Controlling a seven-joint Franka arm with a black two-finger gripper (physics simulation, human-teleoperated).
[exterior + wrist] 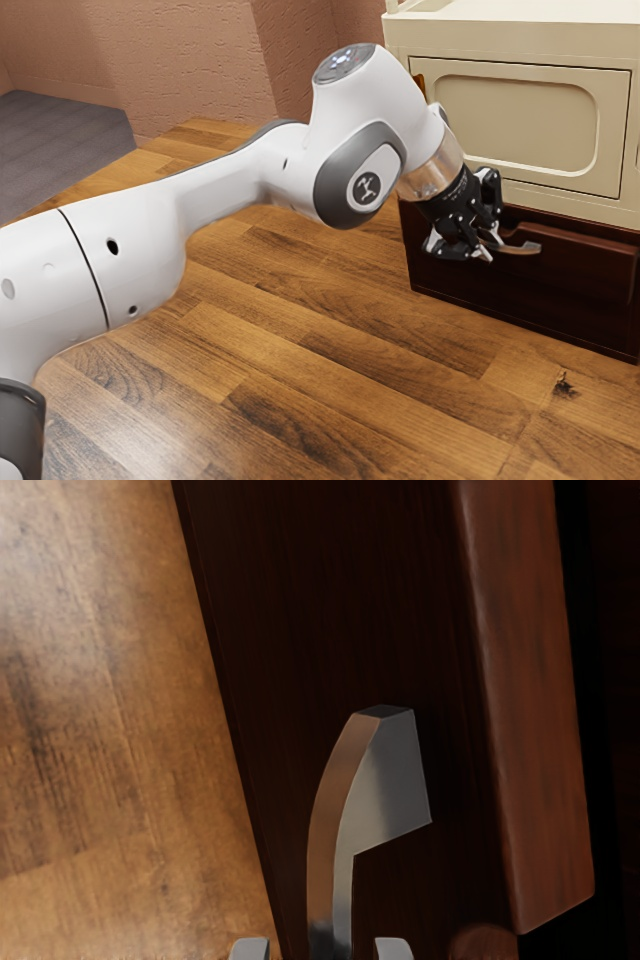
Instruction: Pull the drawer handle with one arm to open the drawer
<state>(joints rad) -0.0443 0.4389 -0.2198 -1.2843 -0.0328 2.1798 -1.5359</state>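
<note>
Gripper [460, 250]: my fingers [250, 949] spread, one each side of the metal handle [321, 865], apart from it. Handle on front of dark drawer [515, 290], below cream cabinet [510, 38]. Brown wood planks [290, 370] alongside. Beyond: grey floor [60, 130], rough pinkish wall [190, 60].

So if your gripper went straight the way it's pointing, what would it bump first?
Probably the drawer front: my gripper has open fingers either side of the handle, so they might slip past it. How deep, I can't tell.
</note>
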